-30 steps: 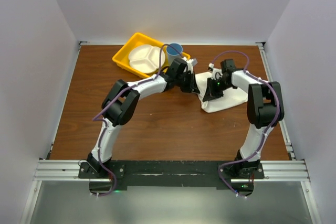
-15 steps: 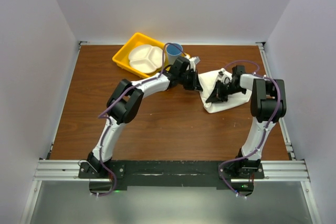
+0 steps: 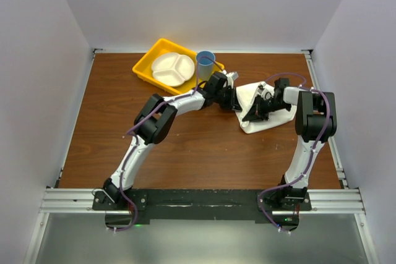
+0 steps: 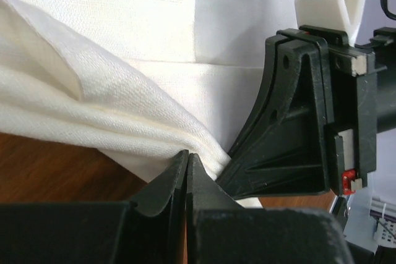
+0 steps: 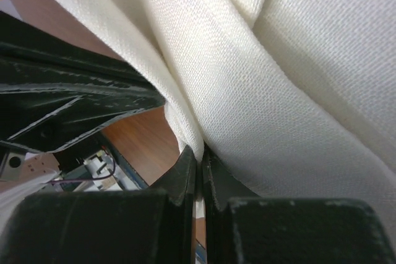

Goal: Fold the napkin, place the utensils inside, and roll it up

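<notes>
Together, left gripper [image 4: 187, 160] and right gripper [image 5: 199, 154] each clamp tight on the napkin [image 3: 275, 120] just right of the middle of the bench [image 3: 198, 146].

Both arms extended inward, left gripper [image 4: 187, 160] closed, right gripper [image 5: 199, 156] closed, seemingly close together.

My robot lab test cell
Plain white walls [image 3: 204, 4] box in my wooden tabletop [image 3: 185, 146], and I am bolted to an aluminium rail [image 3: 68, 201] at its near edge

light: bright, even | shadows: faint | focus: napkin [image 5: 260, 91] weave sharp, foreground blurred
</notes>
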